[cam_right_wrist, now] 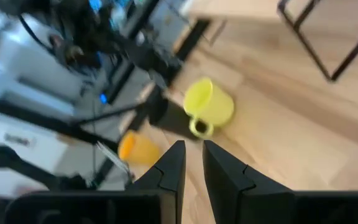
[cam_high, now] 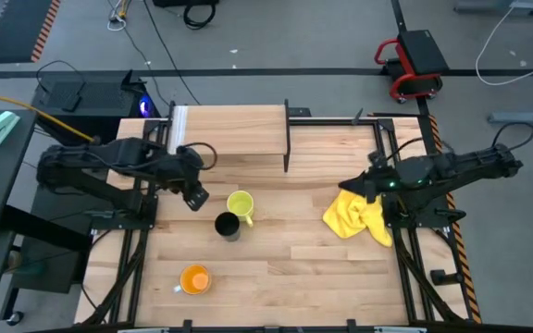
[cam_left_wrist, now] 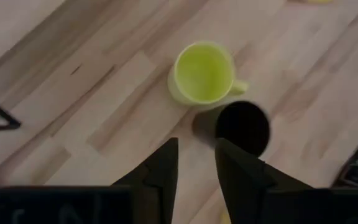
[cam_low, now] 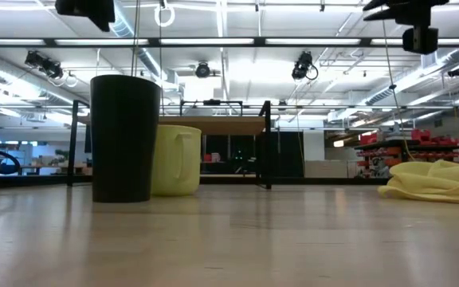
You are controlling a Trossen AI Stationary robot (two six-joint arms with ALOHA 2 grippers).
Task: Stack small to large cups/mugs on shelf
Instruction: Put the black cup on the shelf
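1. Broadly, the tabletop [cam_high: 322, 268] is seen to carry everything, and the shelf [cam_high: 229, 131] is set at its far edge, upper centre of the high view; nothing is seen on its board, so the stacking is judged not yet begun.
2. Both arms are reached in from the sides: the left arm is stretched from the left of the high view toward the middle, its wrist turned down over the cups; the right arm is extended from the right and is moving above the yellow cloth [cam_high: 359, 218].
3. The yellow-green mug [cam_high: 240, 204] and the black cup [cam_high: 227, 226] are stood upright just beside each other near the centre of the high view, mouths up, a placing judged to leave their rims free for a grasp from above.
4. The orange cup [cam_high: 194, 278] is stood well apart, at lower left of the high view, upright too.
5. The left tool [cam_left_wrist: 196, 163] is held above the tabletop just short of the black cup; a gap is seen between its fingers and nothing is held between them.
6. The right tool [cam_right_wrist: 193, 162] is shown with a narrow slot between its fingers and nothing gripped; it is pointed toward the cups from a distance.
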